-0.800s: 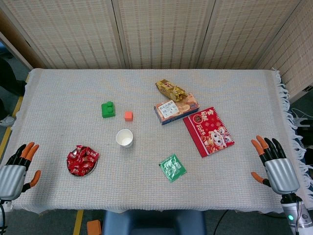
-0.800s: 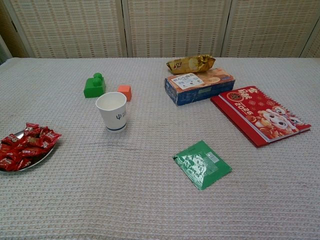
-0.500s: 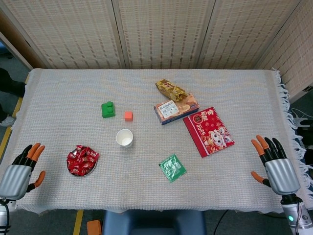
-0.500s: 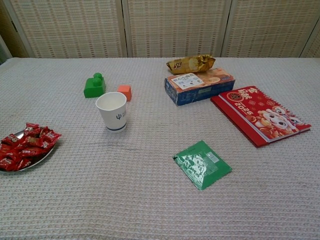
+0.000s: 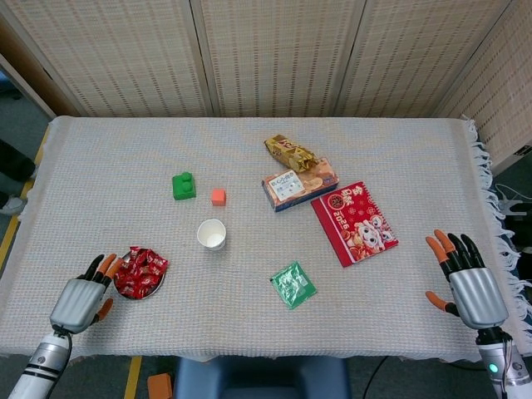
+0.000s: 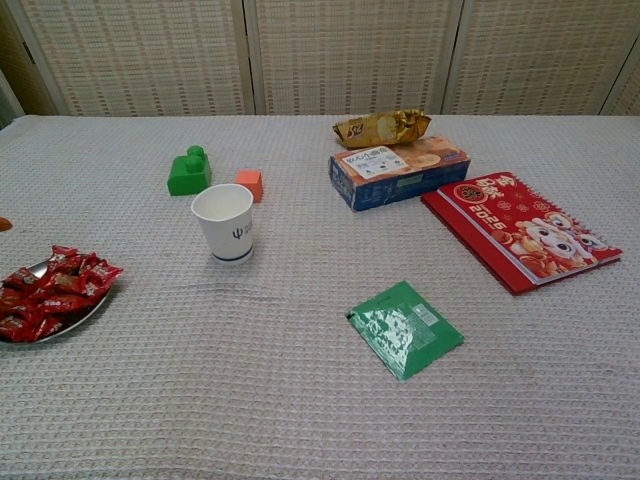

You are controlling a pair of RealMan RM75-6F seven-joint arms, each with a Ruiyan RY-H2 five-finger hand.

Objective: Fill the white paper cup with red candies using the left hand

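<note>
The white paper cup (image 5: 212, 233) (image 6: 225, 221) stands upright and looks empty, near the middle of the table. A small metal dish heaped with red candies (image 5: 140, 271) (image 6: 50, 295) sits to its left near the front edge. My left hand (image 5: 80, 298) hovers just left of the dish, fingers apart and holding nothing; its fingertips nearly reach the candies. In the chest view only an orange fingertip (image 6: 4, 224) shows at the left border. My right hand (image 5: 464, 281) hovers open over the table's right side near the front.
A green block (image 5: 184, 185) and a small orange cube (image 5: 218, 196) lie behind the cup. A gold snack bag (image 5: 289, 152), a biscuit box (image 5: 299, 184), a red calendar (image 5: 354, 221) and a green sachet (image 5: 293, 284) lie to the right.
My left hand has moved right, from above the table's left edge to just beside the candy dish. The right hand has hardly moved.
</note>
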